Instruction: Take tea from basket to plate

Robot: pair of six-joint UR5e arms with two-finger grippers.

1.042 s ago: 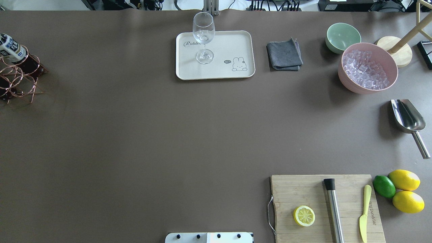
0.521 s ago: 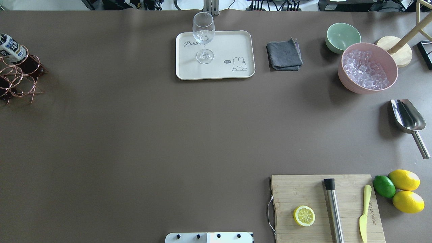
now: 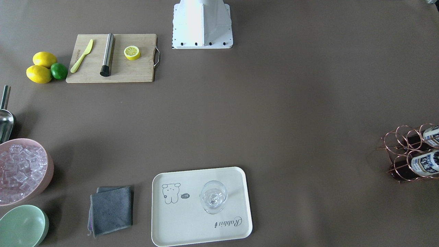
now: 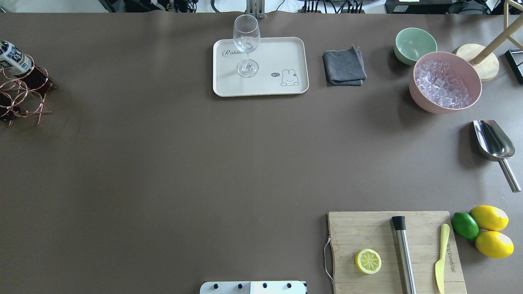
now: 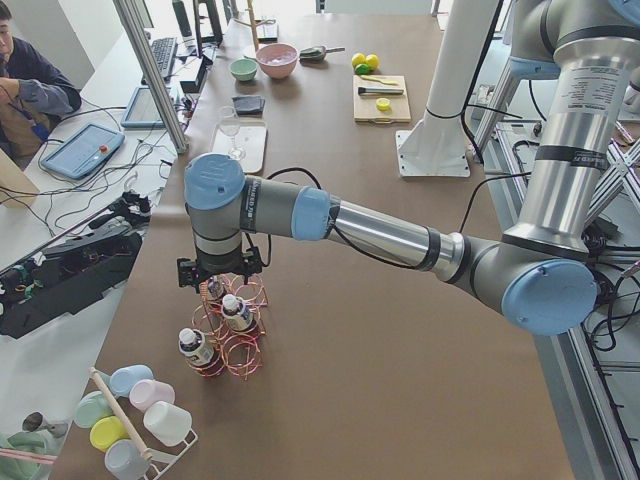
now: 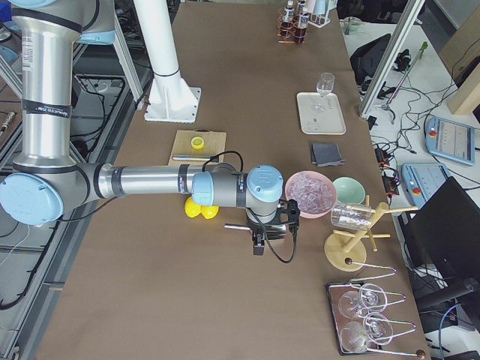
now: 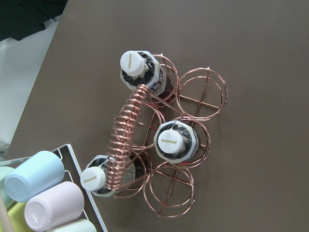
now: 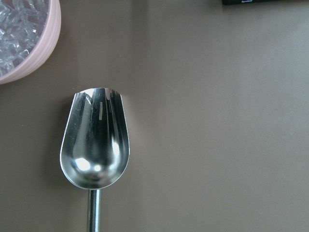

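Note:
The copper wire basket stands at the table's left end and holds three tea bottles with white caps. It also shows in the overhead view with two bottles. The cream plate lies at the table's far middle, with a stemmed glass on it. My left gripper hovers right above the basket. It shows only in the left side view, and it is open. My right gripper hangs over the metal scoop; it is open.
A grey cloth, a green bowl and a pink bowl of ice sit right of the plate. A cutting board with a lemon half, muddler and knife lies near right. Pastel cups stand beside the basket.

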